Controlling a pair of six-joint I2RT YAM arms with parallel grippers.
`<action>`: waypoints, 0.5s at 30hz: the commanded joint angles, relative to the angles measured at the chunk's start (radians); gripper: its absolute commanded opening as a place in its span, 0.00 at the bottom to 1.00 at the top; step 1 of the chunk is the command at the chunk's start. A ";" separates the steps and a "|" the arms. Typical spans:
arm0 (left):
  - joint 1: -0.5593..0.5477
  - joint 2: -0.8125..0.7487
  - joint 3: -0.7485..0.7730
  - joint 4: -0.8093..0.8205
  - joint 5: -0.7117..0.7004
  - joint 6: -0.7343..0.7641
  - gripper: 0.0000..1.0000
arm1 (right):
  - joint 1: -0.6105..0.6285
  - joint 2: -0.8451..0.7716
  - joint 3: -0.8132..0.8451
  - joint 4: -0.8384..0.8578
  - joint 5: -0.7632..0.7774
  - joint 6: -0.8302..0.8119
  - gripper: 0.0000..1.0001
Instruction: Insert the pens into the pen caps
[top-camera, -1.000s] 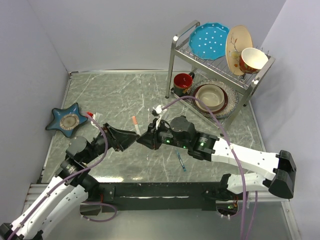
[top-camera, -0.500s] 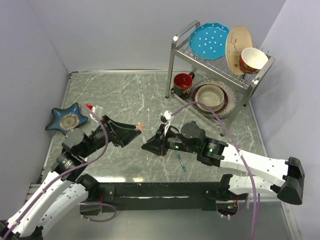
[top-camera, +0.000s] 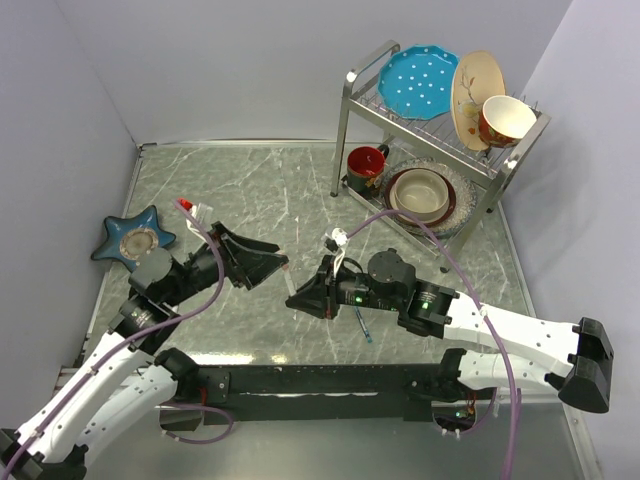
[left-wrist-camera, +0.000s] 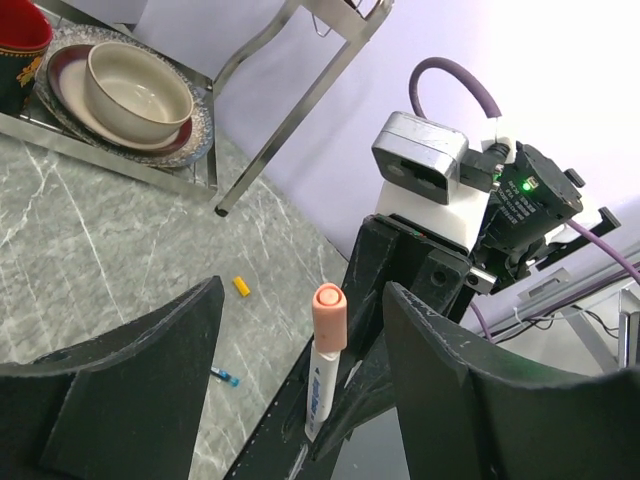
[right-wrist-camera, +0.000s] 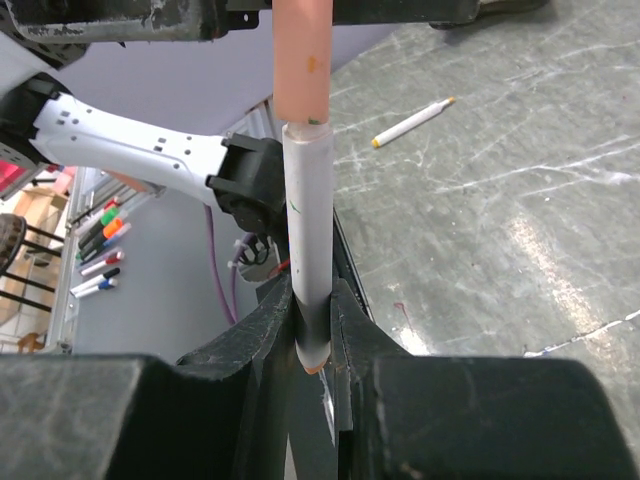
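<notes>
My right gripper (right-wrist-camera: 312, 305) is shut on the lower end of a white pen (right-wrist-camera: 305, 210), which is held at a slant between its fingers. A red-orange pen cap (left-wrist-camera: 329, 318) sits on the pen's top end. My left gripper (left-wrist-camera: 305, 300) is open, its fingers on either side of the capped end and not touching it. In the top view the two grippers face each other mid-table, left gripper (top-camera: 270, 266), right gripper (top-camera: 300, 296). A blue-teal pen (top-camera: 361, 322) lies on the table by the right arm. A yellow-orange cap (left-wrist-camera: 241, 287) and another white pen (right-wrist-camera: 412, 122) lie loose on the table.
A metal dish rack (top-camera: 350, 110) at the back right holds plates and a cup. A red mug (top-camera: 366, 165) and a bowl on a plate (top-camera: 422, 193) sit on its lower shelf. A blue star-shaped dish (top-camera: 110, 235) lies at the left.
The two grippers have drawn apart. The right one moved right and nearer with the capped pen. The left jaws opened wider and stand off the cap.
</notes>
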 joint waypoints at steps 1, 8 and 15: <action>-0.002 -0.006 0.028 0.053 0.025 0.013 0.67 | 0.009 -0.016 -0.009 0.069 -0.014 0.014 0.00; -0.002 0.013 0.063 0.002 0.034 0.030 0.54 | 0.010 -0.011 0.007 0.049 0.005 0.010 0.00; -0.002 -0.007 0.046 -0.001 0.078 0.033 0.27 | 0.012 -0.005 0.017 0.044 0.008 0.013 0.00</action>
